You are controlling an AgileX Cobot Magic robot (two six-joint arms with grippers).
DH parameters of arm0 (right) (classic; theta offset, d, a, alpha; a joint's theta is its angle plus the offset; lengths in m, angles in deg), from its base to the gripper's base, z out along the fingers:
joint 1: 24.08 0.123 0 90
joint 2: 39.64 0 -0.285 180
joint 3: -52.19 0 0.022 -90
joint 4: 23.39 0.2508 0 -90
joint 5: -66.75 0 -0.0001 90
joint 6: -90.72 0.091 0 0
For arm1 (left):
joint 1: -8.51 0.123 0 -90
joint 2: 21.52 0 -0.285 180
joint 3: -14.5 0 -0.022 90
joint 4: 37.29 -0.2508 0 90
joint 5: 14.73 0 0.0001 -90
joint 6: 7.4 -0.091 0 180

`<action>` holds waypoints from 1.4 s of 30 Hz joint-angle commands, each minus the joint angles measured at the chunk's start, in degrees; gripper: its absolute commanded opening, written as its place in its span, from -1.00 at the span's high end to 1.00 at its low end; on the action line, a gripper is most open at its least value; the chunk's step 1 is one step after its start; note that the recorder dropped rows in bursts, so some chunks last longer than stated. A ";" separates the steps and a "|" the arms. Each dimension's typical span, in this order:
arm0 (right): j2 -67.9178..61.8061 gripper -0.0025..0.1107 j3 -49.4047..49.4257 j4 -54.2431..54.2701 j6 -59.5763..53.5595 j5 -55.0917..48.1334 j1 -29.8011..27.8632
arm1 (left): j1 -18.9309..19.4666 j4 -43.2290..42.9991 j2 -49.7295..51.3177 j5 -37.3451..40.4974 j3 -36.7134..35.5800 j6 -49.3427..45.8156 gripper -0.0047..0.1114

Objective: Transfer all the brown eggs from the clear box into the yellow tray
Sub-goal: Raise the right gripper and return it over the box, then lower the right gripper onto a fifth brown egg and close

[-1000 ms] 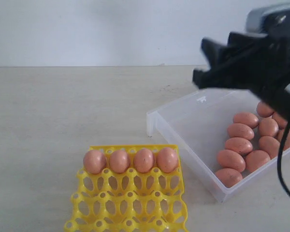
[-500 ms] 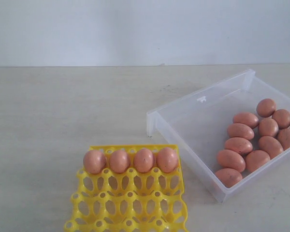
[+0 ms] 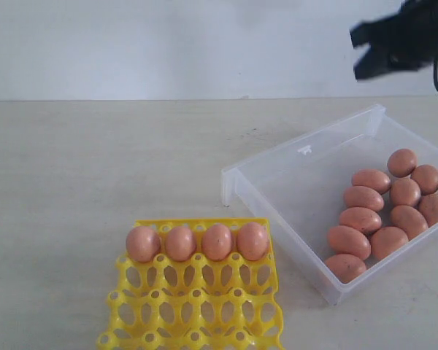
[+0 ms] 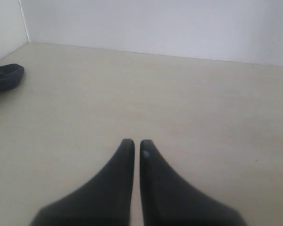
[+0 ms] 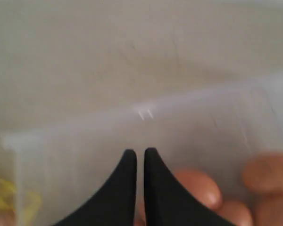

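Only the exterior view shows four brown eggs (image 3: 180, 243) in the yellow tray's (image 3: 197, 306) far row, at the counter's (image 3: 95, 160) near edge — others crowd the clear box's (image 3: 277, 182) right end. The wrist views show both pincers clenched and empty — right gripper (image 5: 139, 153) above the box, left gripper (image 4: 137, 142) above the counter.

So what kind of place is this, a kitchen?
Probably a robot test bench, not a kitchen: a bare table against a blank wall, the right gripper overhead, and only a yellow tray and clear box holding brown eggs.

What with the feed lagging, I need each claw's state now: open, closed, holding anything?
Left claw: closed, holding nothing.
Right claw: closed, holding nothing.
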 commanded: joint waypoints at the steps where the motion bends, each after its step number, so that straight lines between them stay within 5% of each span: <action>1: -1.88 0.96 -0.86 -22.00 19.91 -7.49 -1.04 | -0.53 0.00 -0.17 -0.19 -0.23 -0.24 0.85; 7: -2.04 0.96 -0.86 -11.23 7.63 -12.69 1.16 | -0.53 0.00 -0.17 -0.19 -0.23 -0.24 0.85; 16: -7.51 0.96 -1.07 -18.55 11.36 -19.75 6.65 | -0.53 0.00 -0.17 -0.19 -0.23 -0.24 0.85; 24: -7.46 0.96 -0.97 -23.64 10.21 -8.20 6.65 | -0.53 0.00 -0.17 -0.19 -0.23 -0.24 0.85; 30: -7.21 0.95 -0.96 -22.35 2.88 -9.40 6.65 | -0.53 0.00 -0.17 -0.19 -0.23 -0.24 0.85; 32: -7.21 0.81 -0.96 -20.78 -1.78 -11.26 6.65 | -0.53 0.00 -0.17 -0.19 -0.23 -0.24 0.85; 37: -7.21 0.12 -0.96 -19.57 -8.63 -12.42 6.65 | -0.53 0.00 -0.17 -0.19 -0.23 -0.24 0.85; 42: -7.33 -0.02 -0.96 -19.57 -10.70 -10.62 6.65 | -0.53 0.00 -0.17 -0.19 -0.23 -0.24 0.85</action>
